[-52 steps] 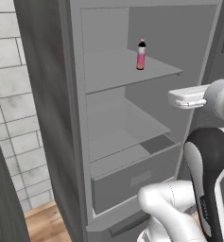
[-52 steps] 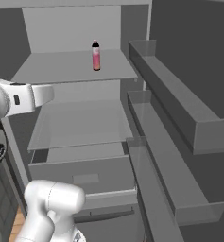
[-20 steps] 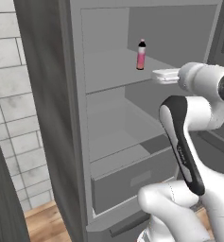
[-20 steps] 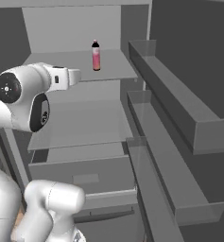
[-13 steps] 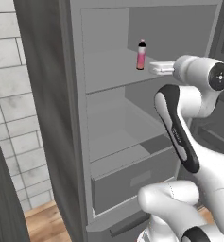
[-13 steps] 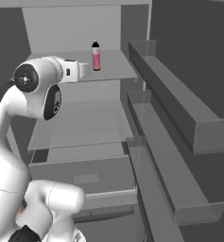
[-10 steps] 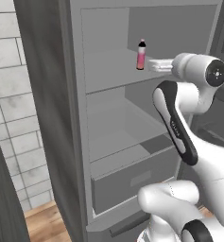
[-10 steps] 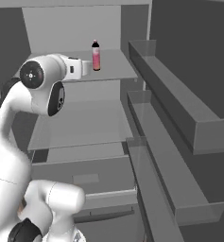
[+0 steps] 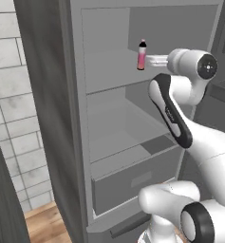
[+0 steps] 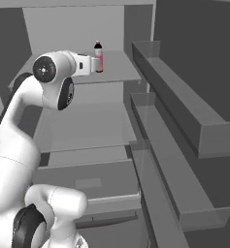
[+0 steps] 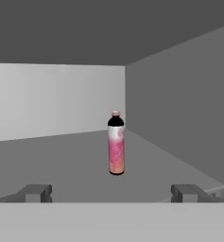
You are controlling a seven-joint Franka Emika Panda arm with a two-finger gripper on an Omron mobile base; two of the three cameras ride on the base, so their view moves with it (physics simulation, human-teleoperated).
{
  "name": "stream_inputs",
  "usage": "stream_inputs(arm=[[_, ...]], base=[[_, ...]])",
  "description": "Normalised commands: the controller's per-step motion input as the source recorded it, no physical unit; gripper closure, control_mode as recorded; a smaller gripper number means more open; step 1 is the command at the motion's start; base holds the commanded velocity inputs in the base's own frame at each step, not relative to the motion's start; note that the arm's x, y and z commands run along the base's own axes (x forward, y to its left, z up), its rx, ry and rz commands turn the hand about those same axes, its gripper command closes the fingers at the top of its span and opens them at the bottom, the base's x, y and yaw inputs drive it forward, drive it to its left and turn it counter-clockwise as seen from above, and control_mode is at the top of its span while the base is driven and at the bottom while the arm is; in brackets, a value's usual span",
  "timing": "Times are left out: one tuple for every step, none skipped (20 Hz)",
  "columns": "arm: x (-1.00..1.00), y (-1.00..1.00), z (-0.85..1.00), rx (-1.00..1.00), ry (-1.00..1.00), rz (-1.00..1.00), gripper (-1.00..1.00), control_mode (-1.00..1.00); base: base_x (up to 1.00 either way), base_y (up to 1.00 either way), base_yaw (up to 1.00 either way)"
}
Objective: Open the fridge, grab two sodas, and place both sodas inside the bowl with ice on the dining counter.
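The fridge [image 9: 47, 95] stands open, with its grey shelves bare except for one soda. That soda is a slim pink bottle [image 9: 142, 56] with a black neck, upright near the front right of the top shelf [image 10: 114, 72]. My gripper [image 9: 153, 60] reaches in level with the shelf, just short of the bottle [image 10: 98, 57]. In the hand view the bottle [image 11: 116, 144] stands straight ahead, a little beyond the gripper [image 11: 112, 193]. The jaws are open wide with nothing between them. The bowl with ice and the dining counter are out of view.
The open fridge door [image 10: 184, 121] with its deep door bins stands close on the right. A lower drawer [image 9: 133, 178] juts out under the shelves. A tiled wall [image 9: 14, 109] and wood floor [image 9: 42, 223] lie left of the fridge.
The arm has moved forward and slightly up into the fridge, bringing the hand from in front of the shelf up close to the pink bottle. The jaws have stayed open.
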Motion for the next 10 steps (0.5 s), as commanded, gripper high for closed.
stream_inputs(arm=[[0.42,-0.03,0.00,0.00,0.00,0.00,-1.00,-1.00],[0.42,-0.04,0.00,0.00,0.00,0.00,-1.00,-1.00],[0.43,-0.02,0.00,0.00,0.00,0.00,-1.00,-1.00],[0.42,0.00,0.00,0.00,0.00,0.00,-1.00,-1.00],[0.43,0.00,0.00,0.00,0.00,0.00,-1.00,-1.00],[0.42,0.00,0.00,0.00,0.00,0.00,-1.00,-1.00],[0.42,-0.01,0.00,0.00,0.00,0.00,-1.00,-1.00],[0.41,-0.01,0.00,0.00,0.00,0.00,-1.00,-1.00],[0.40,-0.01,0.00,0.00,0.00,0.00,-1.00,-1.00],[0.39,-0.02,0.00,0.00,0.00,0.00,-1.00,-1.00]], base=[[0.00,0.00,0.00],[0.00,0.00,0.00],[0.00,0.00,0.00],[0.00,0.00,0.00],[0.00,0.00,0.00],[0.00,0.00,0.00],[0.00,0.00,0.00],[0.00,0.00,0.00],[0.00,0.00,0.00],[0.00,0.00,0.00]])
